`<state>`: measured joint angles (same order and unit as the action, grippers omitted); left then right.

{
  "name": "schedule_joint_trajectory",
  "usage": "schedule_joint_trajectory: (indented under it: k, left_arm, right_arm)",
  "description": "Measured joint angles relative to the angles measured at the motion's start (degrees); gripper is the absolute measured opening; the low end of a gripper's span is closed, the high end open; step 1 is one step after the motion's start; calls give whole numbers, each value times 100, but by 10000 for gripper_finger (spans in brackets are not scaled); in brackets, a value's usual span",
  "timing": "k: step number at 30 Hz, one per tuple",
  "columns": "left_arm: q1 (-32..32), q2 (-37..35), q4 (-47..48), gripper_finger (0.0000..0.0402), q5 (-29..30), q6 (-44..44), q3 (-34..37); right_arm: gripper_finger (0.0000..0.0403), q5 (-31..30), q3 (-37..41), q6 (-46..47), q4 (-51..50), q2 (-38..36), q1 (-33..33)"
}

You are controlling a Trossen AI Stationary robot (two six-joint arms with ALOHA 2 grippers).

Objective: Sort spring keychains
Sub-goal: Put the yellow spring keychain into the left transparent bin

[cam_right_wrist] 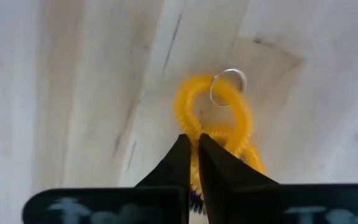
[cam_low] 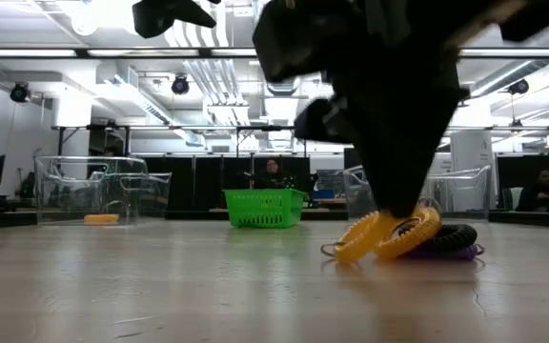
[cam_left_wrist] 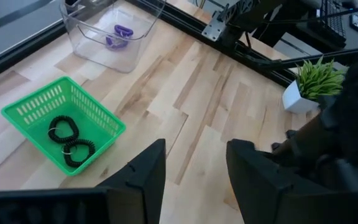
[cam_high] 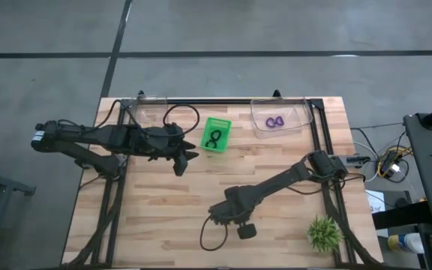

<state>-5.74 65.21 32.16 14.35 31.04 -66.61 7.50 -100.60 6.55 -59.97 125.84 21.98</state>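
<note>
the pale wooden plank table point(cam_high: 163, 217) carried a small green plastic mesh basket point(cam_high: 217, 134) at its far middle, a clear plastic bin point(cam_high: 280, 118) at the far right and another clear plastic tub point(cam_low: 93, 188) at the far left. a spiky green potted plant in a white pot point(cam_high: 325, 233) stood at the near right corner. in the low view the bulk of the right arm blocked most of the middle, and people sat dimly in the room beyond the table.

two black coiled-cord keychains point(cam_left_wrist: 67, 140) lay in the green basket, and two purple coiled loops point(cam_high: 275, 121) lay in the far right bin. an orange piece point(cam_low: 101, 219) sat in the far left tub, too small to make out.

at the near middle, the right gripper point(cam_right_wrist: 194, 155) pointed down at the tabletop, its dark fingers nearly together and pinching an orange coiled-cord keychain point(cam_right_wrist: 213, 121) with a thin metal ring point(cam_right_wrist: 227, 87). that orange coil touched the wood, with a black coil point(cam_low: 451, 235) and a purple one point(cam_low: 457, 252) just behind it; how many lay in that pile was hidden by the gripper.

the left gripper point(cam_left_wrist: 194, 171) hung over the table's left middle, near the basket, fingers spread with nothing between them.
</note>
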Motion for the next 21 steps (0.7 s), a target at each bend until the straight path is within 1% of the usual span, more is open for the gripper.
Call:
schedule_joint_trajectory:
  k: [10, 18, 21]
  left_arm:
    - [2, 0, 10, 161, 33, -14, 0]
    - [-28, 0, 138, 161, 30, -289, 20]
    - [-78, -21, 144, 161, 26, -601, 20]
  right_arm:
    - [9, -94, -1373, 83, -778, -13, 17]
    - [9, -382, -2216, 667, -1361, -17, -72]
    - [9, -548, -2486, 899, -1508, -17, -123]
